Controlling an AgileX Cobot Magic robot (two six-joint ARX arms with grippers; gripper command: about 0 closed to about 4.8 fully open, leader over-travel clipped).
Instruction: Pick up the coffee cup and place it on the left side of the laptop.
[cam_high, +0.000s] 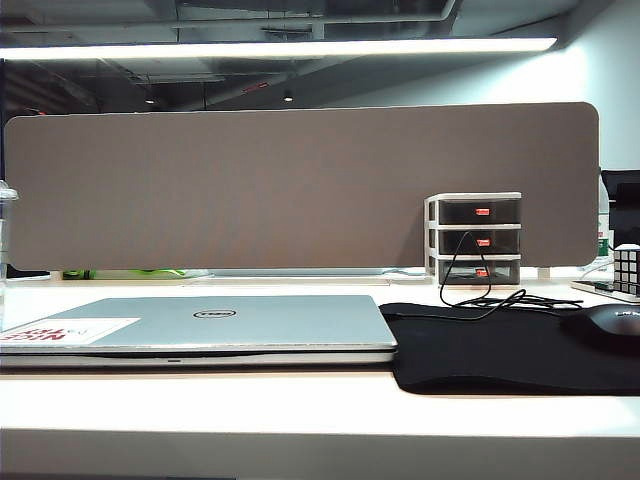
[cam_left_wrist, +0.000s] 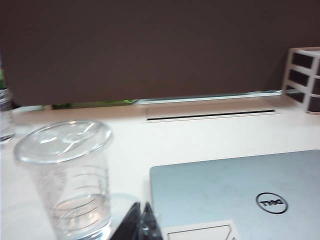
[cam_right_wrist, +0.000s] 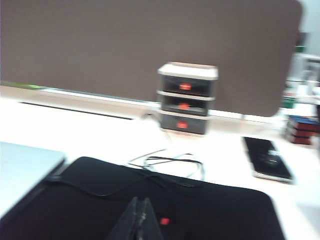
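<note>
The coffee cup (cam_left_wrist: 65, 177), holding a little clear liquid, is standing upright just left of the laptop (cam_left_wrist: 240, 195), which is showing a Dell logo (cam_left_wrist: 271, 203). The left gripper (cam_left_wrist: 141, 222) and right gripper (cam_right_wrist: 140, 220) are closed, holding nothing.

Only the claw tips show. The left claw (cam_left_wrist: 140, 222) ends in two thin, black, pointed, slightly glossy fingers. The right claw (cam_right_wrist: 137, 220) shows the same dark, tapering blades, blurred. No cables, screws or markings visible.
</note>
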